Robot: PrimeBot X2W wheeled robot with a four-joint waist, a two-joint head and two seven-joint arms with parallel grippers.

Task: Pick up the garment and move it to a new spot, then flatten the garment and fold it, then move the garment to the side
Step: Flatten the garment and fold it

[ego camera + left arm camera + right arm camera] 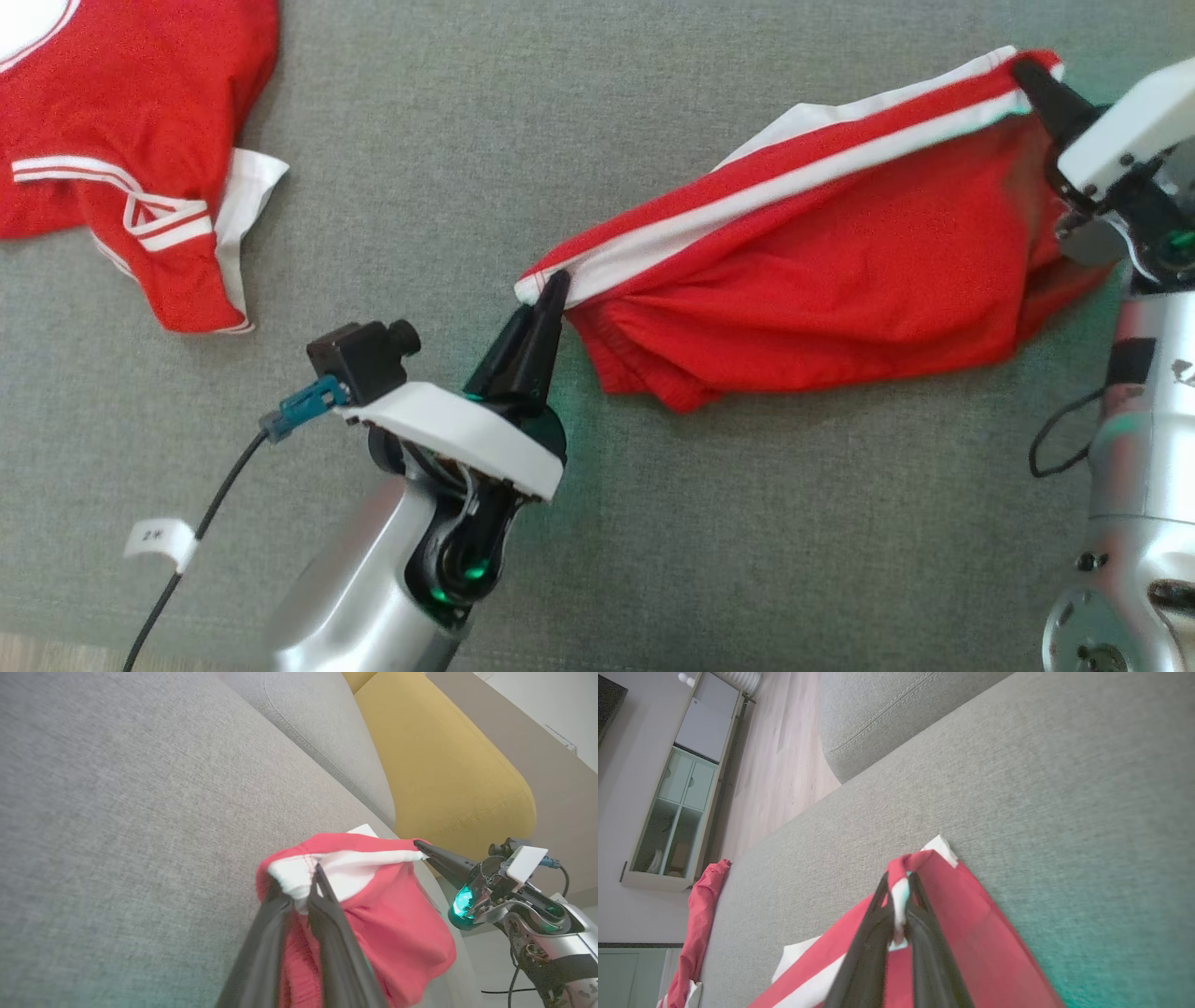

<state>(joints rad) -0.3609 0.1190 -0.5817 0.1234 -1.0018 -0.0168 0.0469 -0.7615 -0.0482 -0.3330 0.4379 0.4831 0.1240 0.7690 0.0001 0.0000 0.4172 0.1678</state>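
The garment point(822, 271) is a pair of red shorts with white side stripes, stretched above the grey sofa seat between my two grippers. My left gripper point(553, 287) is shut on its left end at the striped edge. My right gripper point(1027, 73) is shut on its far right corner. In the left wrist view the fingers pinch the white and red hem point(299, 882), and the right gripper point(420, 848) holds the other end. In the right wrist view the fingers clamp the striped edge point(901, 891), with red cloth point(971, 942) hanging below.
A second red garment with white trim point(131, 149) lies at the seat's far left, also seen as a red garment point(698, 924) at the seat edge. The grey seat point(467, 168) spreads between. A yellow cushion point(444, 765) and grey backrest point(317, 728) stand behind.
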